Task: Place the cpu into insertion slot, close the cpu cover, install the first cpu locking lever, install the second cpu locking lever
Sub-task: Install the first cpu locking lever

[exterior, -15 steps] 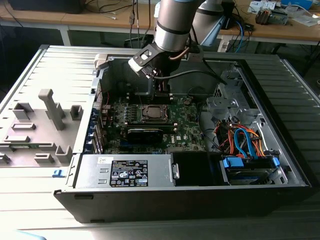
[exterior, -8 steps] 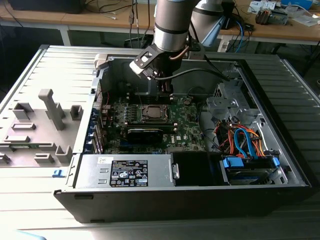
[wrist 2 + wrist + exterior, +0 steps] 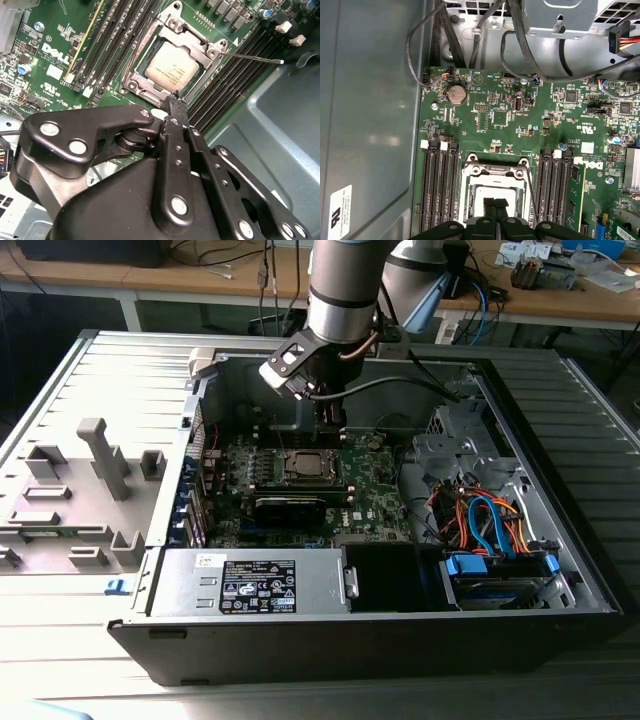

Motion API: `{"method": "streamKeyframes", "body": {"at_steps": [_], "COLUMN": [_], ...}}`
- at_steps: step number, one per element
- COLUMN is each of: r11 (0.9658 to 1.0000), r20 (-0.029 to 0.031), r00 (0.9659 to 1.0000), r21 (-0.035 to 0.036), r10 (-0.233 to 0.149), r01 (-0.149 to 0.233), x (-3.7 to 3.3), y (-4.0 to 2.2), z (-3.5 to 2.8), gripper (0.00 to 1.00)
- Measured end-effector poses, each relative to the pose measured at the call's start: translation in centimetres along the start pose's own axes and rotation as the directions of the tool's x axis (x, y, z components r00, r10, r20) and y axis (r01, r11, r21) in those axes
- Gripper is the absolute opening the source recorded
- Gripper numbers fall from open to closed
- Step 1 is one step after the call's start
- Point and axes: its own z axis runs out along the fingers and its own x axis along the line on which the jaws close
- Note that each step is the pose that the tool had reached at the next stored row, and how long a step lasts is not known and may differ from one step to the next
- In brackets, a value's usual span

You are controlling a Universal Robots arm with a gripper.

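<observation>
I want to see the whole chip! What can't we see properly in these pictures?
Exterior view: the insertion slot is too small to show whether it is locked.
First wrist view: the gripper covers part of the cpu cover; the picture's edge cuts off the rest.
Second wrist view: the gripper hides one corner of the cpu cover, so contact there is unclear.

Even indoor light, medium bright. Soft glare on the cpu [image 3: 170,70] top just ahead of the gripper [image 3: 175,97] tips, second wrist view. Pale sheen on the case wall [image 3: 370,125] beside the gripper, first wrist view. Exterior view: case interior [image 3: 395,575] around the gripper dim and shadowed; table [image 3: 110,370] outside brighter.
</observation>
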Motion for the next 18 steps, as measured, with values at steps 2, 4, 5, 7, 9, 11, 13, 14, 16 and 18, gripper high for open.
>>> {"method": "streamKeyframes", "body": {"at_steps": [2,4,5,7,9,11,13,14,16,18], "r11": [0.9999,0.998,0.9965,0.9947,0.9929,0.992,0.9911,0.99,0.9891,0.9872], "r20": [0.0006,0.0018,0.0024,0.0028,0.0033,0.0035,0.0036,0.0038,0.004,0.0043], "r00": [0.9999,0.998,0.9965,0.9947,0.9929,0.992,0.9911,0.99,0.989,0.9872], "r21": [0.0004,0.0012,0.0016,0.002,0.0024,0.0025,0.0026,0.0028,0.003,0.0032], "r10": [-0.016,-0.063,-0.084,-0.103,-0.119,-0.126,-0.133,-0.141,-0.148,-0.159], "r01": [0.016,0.063,0.084,0.103,0.119,0.126,0.133,0.141,0.148,0.159], "x": [0.0,0.0,0.0,0.0,0.0,0.0,-0.01,-0.01,-0.01,-0.01], "y": [0.0,0.0,0.0,0.0,0.0,0.0,0.0,0.0,0.0,0.0], "z": [-0.01,0.0,0.0,0.0,0.0,0.0,0.0,0.0,0.0,0.0], "gripper": [0.11,0.11,0.11,0.11,0.11,0.11,0.11,0.11,0.11,0.11]}}
